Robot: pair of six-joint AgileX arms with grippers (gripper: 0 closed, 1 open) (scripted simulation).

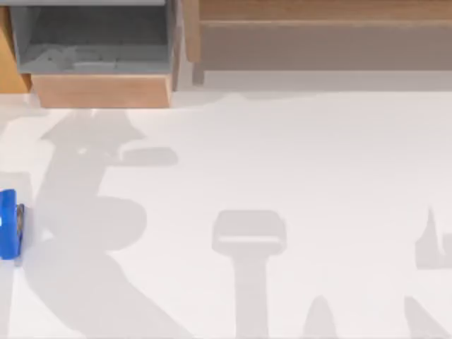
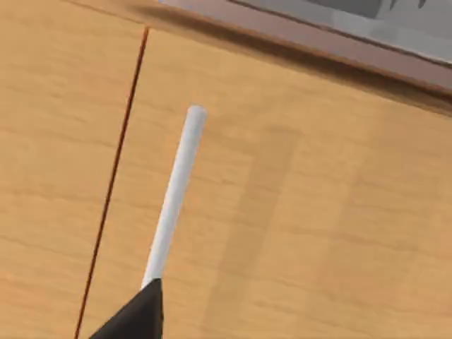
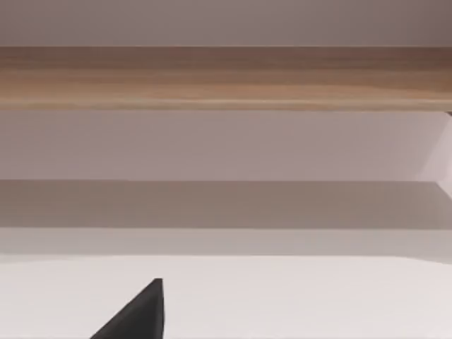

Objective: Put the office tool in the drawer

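The office tool [image 1: 8, 224], a small bright-blue oblong with a thin grey edge, lies on the white table at the far left edge of the top view. The drawer [image 1: 102, 90] stands pulled out at the back left, its grey inside [image 1: 92, 39] showing behind the light-wood front panel. In the left wrist view that wood front [image 2: 296, 212] is close up, with a white bar handle [image 2: 175, 191] on it. A black part of my left gripper [image 2: 134, 318] sits just at the handle's near end. A black part of my right gripper [image 3: 138, 314] faces the shelf.
A wider wooden shelf [image 1: 318, 42] with a brown-grey panel runs along the back right and appears in the right wrist view [image 3: 226, 78]. A wooden cabinet side [image 1: 8, 63] flanks the drawer. Arm shadows fall across the white table [image 1: 318, 162].
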